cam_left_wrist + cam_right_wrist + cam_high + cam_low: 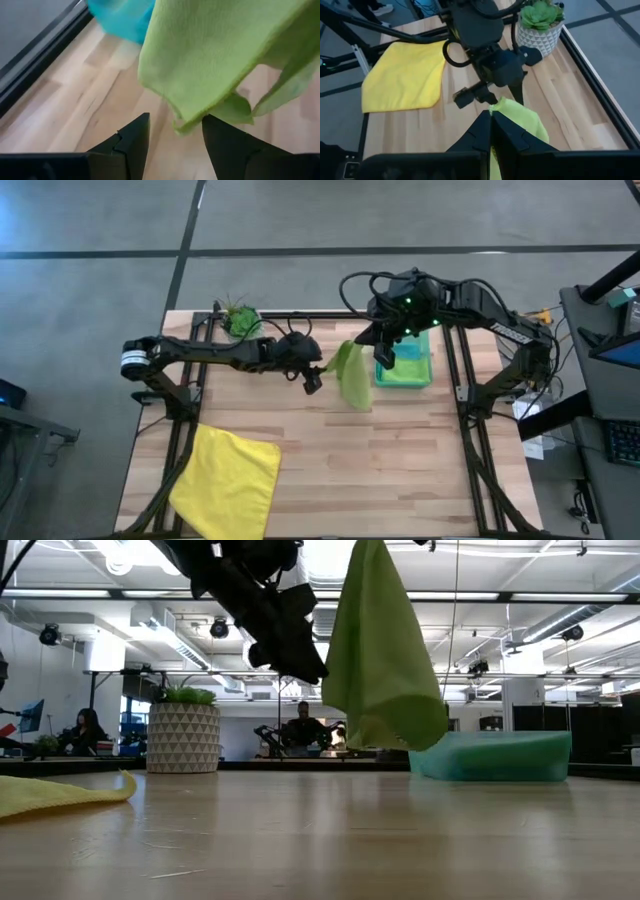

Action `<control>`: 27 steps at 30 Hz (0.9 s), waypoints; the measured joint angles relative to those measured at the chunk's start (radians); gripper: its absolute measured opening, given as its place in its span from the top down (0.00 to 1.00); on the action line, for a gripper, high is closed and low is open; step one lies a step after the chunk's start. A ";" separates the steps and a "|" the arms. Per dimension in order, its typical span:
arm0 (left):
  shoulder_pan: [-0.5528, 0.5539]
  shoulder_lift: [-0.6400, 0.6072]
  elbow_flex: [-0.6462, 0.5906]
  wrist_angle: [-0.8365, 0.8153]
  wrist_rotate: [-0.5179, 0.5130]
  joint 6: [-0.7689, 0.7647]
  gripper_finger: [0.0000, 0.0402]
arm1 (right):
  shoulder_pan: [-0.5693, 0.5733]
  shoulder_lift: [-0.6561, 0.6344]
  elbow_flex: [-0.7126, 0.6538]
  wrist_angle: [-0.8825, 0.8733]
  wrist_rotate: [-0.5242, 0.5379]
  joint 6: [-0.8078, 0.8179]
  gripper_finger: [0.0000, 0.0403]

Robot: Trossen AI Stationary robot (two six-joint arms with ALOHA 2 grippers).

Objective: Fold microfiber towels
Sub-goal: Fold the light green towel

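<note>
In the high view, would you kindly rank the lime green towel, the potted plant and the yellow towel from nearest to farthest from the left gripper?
1. Lime green towel: hanging just right of the left gripper, held by the right gripper.
2. Potted plant: at the table's far edge, to the left.
3. Yellow towel: lying at the near left corner.

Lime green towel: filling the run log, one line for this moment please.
right gripper shut on lime green towel, hanging above table | left gripper open beside its lower edge | yellow towel flat
</note>
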 joint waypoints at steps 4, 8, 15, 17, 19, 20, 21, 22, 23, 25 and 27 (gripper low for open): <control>-0.002 0.013 -0.009 0.038 0.020 0.015 0.59 | 0.016 0.000 0.011 0.000 0.000 0.001 0.98; -0.001 0.020 -0.010 0.088 0.101 0.042 0.59 | 0.018 0.000 0.022 0.000 0.000 0.008 0.98; -0.005 0.032 -0.012 0.182 0.255 0.076 0.59 | 0.017 0.000 0.025 0.000 0.000 0.008 0.98; -0.005 0.043 -0.012 0.180 0.259 0.076 0.60 | 0.017 -0.001 0.025 0.000 0.000 0.007 0.98; -0.005 0.053 -0.012 0.150 0.260 0.071 0.66 | 0.017 -0.001 0.025 0.000 0.000 0.006 0.98; -0.005 0.056 -0.012 0.130 0.260 0.071 0.70 | 0.017 -0.001 0.025 0.000 0.000 0.005 0.98; -0.005 0.058 -0.012 0.114 0.260 0.071 0.75 | 0.017 -0.001 0.025 -0.001 0.000 0.001 0.98; -0.005 0.062 -0.012 0.103 0.260 0.071 0.82 | 0.017 -0.001 0.025 -0.003 0.000 -0.005 0.98; -0.006 0.062 -0.011 0.079 0.260 0.071 0.89 | 0.017 -0.001 0.025 -0.008 0.001 -0.010 0.98; -0.006 0.062 -0.012 0.020 0.261 0.072 0.97 | 0.017 -0.001 0.025 -0.031 0.001 -0.020 0.98; -0.006 0.049 -0.012 -0.024 0.259 0.073 0.98 | 0.017 -0.001 0.025 -0.075 0.001 -0.039 0.98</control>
